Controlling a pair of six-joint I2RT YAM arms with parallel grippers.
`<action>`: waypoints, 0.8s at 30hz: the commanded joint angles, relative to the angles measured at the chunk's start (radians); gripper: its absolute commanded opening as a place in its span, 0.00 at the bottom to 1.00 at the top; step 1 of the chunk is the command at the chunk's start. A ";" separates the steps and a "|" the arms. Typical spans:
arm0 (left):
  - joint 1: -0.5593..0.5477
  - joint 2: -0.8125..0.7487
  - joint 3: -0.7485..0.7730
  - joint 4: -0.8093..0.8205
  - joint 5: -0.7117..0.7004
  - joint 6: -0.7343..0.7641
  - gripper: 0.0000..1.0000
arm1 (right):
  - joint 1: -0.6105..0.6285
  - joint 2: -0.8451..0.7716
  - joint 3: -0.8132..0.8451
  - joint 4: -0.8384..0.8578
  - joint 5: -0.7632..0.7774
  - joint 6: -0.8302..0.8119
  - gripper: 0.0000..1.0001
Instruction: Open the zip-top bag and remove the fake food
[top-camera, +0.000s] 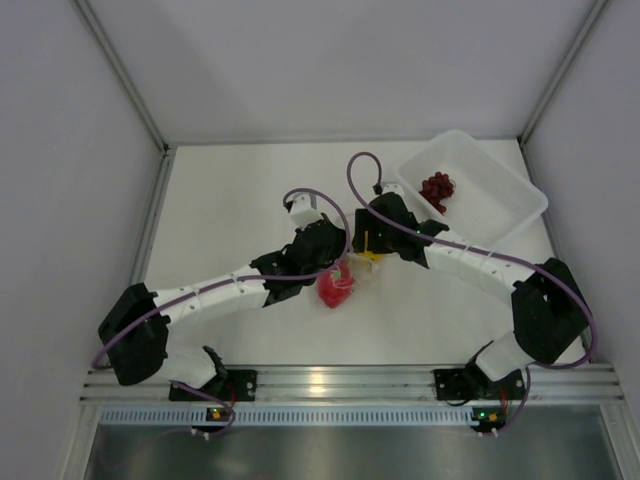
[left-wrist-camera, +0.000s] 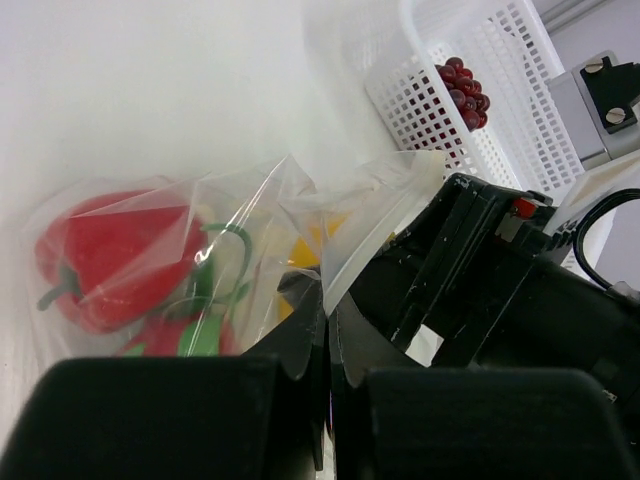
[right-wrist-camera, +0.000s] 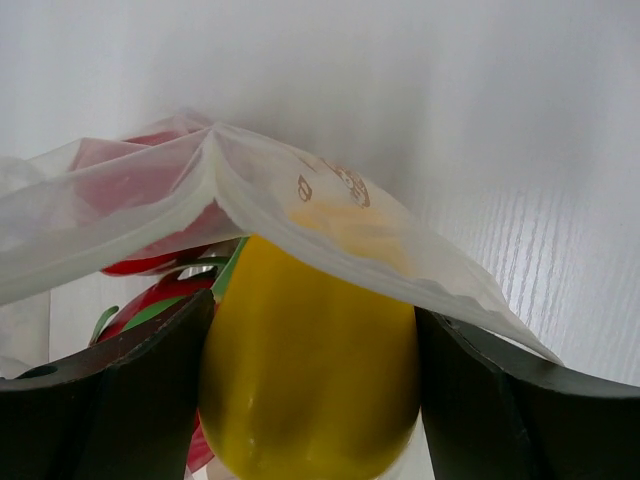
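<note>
The zip-top bag lies in mid-table, its mouth open toward the right arm. My left gripper is shut on the bag's edge. Inside the bag I see a red pepper and a pink-red fruit with green leaves. My right gripper is shut on the yellow pepper, which sits at the bag's mouth under the zip strip. In the top view the right gripper meets the left gripper over the bag. The dark red grape bunch lies in the white basket.
A white perforated basket stands at the back right; it also shows in the left wrist view. Grey walls enclose the table on three sides. Purple cables loop above both wrists.
</note>
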 joint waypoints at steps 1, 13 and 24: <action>0.002 -0.061 -0.014 0.021 -0.034 0.039 0.00 | -0.016 0.005 0.029 0.047 0.003 -0.017 0.25; 0.002 0.029 0.043 0.027 0.050 0.062 0.00 | -0.010 -0.105 0.055 0.068 -0.077 0.008 0.25; -0.027 0.059 0.038 0.025 -0.002 0.075 0.00 | -0.024 -0.179 0.114 -0.045 -0.068 -0.053 0.25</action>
